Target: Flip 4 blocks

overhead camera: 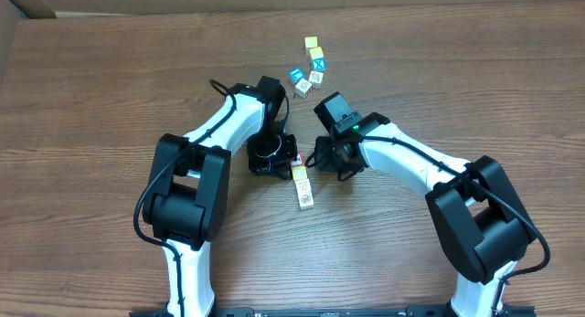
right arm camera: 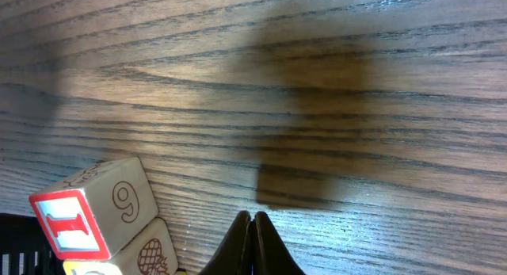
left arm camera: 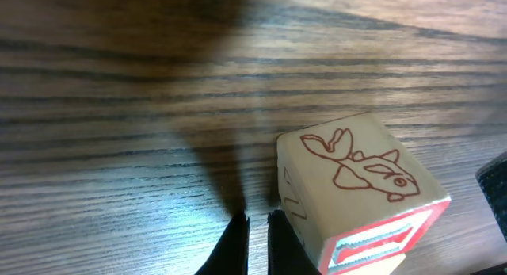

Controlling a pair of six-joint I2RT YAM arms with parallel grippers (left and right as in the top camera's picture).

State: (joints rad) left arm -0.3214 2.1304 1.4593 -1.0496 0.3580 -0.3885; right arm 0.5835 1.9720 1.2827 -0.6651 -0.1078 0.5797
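Observation:
A short row of blocks (overhead camera: 301,182) lies on the wood table between my two grippers. Its top block shows a red-and-white face (overhead camera: 295,160). In the left wrist view that block (left arm camera: 356,188) has a red fish outline on top and sits just right of my left gripper (left arm camera: 257,221), which is shut on nothing; its right finger (left arm camera: 283,239) is against the block's side. The right wrist view shows the same block with a red "I" and a "9" (right arm camera: 95,208) and a pineapple-print block (right arm camera: 149,251) at lower left. My right gripper (right arm camera: 252,221) is shut and empty, apart from them.
A cluster of yellow-faced and blue-faced cubes (overhead camera: 311,68) lies farther back on the table. Both arms (overhead camera: 228,125) (overhead camera: 411,162) reach in from the near side. A cardboard edge (overhead camera: 18,2) shows at the top left.

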